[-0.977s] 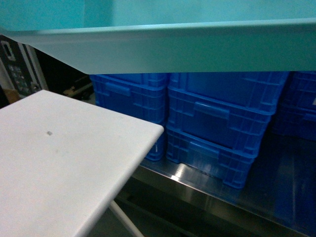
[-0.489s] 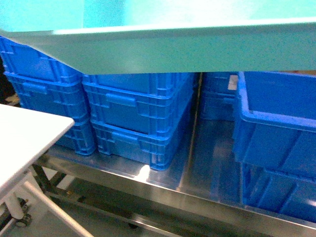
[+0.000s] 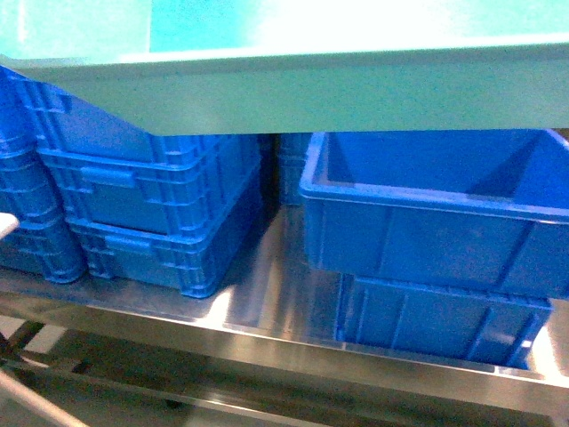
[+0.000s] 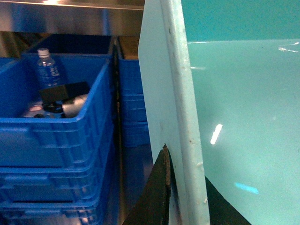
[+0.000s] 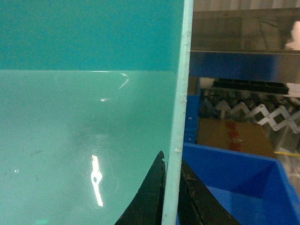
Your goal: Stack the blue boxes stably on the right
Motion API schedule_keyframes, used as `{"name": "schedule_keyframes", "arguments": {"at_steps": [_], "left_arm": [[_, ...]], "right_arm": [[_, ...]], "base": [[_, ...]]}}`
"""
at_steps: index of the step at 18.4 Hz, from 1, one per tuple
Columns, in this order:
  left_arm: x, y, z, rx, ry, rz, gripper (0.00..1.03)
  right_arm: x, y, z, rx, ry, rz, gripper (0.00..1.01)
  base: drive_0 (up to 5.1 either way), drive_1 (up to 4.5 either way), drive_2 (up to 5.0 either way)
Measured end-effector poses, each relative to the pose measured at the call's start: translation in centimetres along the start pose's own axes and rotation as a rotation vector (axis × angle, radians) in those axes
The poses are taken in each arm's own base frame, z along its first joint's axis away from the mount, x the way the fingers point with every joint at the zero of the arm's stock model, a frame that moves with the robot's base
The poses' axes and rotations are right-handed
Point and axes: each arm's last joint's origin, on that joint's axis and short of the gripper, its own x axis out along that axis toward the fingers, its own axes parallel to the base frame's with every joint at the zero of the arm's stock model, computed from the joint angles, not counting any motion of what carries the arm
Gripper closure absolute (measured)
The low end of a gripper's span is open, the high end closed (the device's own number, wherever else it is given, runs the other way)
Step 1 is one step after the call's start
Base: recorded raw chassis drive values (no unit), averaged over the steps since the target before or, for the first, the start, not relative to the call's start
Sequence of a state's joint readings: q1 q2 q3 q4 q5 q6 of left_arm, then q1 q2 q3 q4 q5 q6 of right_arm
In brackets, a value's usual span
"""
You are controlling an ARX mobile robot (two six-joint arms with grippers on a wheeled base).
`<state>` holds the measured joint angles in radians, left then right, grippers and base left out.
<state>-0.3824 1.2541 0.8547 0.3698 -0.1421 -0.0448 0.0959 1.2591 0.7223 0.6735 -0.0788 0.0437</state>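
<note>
Stainless shelving (image 3: pixel 267 302) carries royal-blue ribbed crates: a stack (image 3: pixel 151 205) to the left of the open blue crate (image 3: pixel 427 213), which sits on another crate (image 3: pixel 436 316) at the right of the head view. The turquoise tub (image 3: pixel 302 89) is held aloft, above and in front of the open crate, and fills the top of the head view.

The left gripper (image 4: pixel 168 187) pinches the tub's left wall, one finger on each side. The right gripper (image 5: pixel 171 192) pinches the right wall the same way.

Risks from here, as a judgement:
- Both grips bear on thin, smooth walls; uneven arm motion can twist the tub or let a wall slip.
- The tub hides much of the open crate from the head camera, so alignment is probably hard to verify; a rim landing on a rim leaves the stack tilted.
- The left crate in the wrist view holds a bottle (image 4: pixel 47 70); a leftward drift risks contact.
</note>
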Motion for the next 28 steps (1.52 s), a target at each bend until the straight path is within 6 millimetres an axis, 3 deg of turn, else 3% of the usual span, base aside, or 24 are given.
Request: {"name": "schedule_keyframes", "arguments": {"at_steps": [3, 11, 28], "left_arm": [[-0.01, -0.01, 0.03, 0.000, -0.002, 0.000, 0.98], [-0.01, 0.01, 0.04, 0.000, -0.003, 0.003, 0.98], [-0.12, 0.00, 0.20, -0.001, -0.011, -0.001, 0.98]], "right_arm": [[0.00, 0.00, 0.01, 0.000, -0.001, 0.000, 0.94], [-0.07, -0.10, 0.13, -0.001, -0.005, -0.002, 0.94], [-0.09, -0.09, 0.19, -0.001, -0.010, -0.001, 0.94]], "base": [[2.4, -4.81, -2.3], [0.2, 0.45, 0.1], [0.0, 4.14, -4.2]]}}
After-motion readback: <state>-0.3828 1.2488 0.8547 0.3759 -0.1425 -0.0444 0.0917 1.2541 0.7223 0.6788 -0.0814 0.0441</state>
